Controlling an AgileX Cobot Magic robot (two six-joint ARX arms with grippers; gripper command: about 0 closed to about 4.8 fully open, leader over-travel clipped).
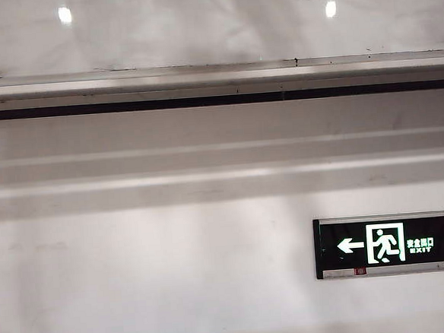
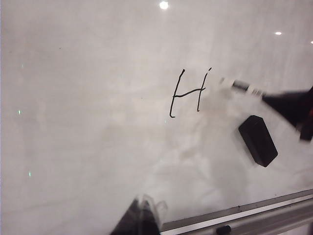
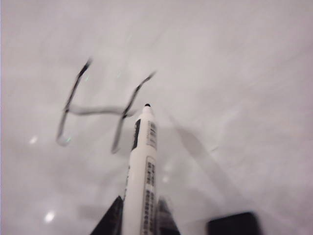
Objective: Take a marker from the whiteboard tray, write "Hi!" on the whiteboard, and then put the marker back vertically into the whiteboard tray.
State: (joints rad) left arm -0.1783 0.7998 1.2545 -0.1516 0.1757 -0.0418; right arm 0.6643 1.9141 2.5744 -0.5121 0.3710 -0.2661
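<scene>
A: Glossy white, the whiteboard (image 2: pixel 88 122) carries an "H" (image 2: pixel 187 94); the whiteboard tray (image 2: pixel 274 215) runs below.
B: The right gripper (image 3: pixel 139 215) is clamped low on the marker (image 3: pixel 143 166), tip just beside the H.
A: Light, stiff, probably slick plastic; hold mid-barrel.
B: The left gripper (image 2: pixel 142 220) hangs near the tray; I cannot tell its opening.

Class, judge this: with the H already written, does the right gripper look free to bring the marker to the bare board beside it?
Probably yes. The right gripper holds the marker, its tip near the H; the whiteboard beside it looks bare.
</scene>
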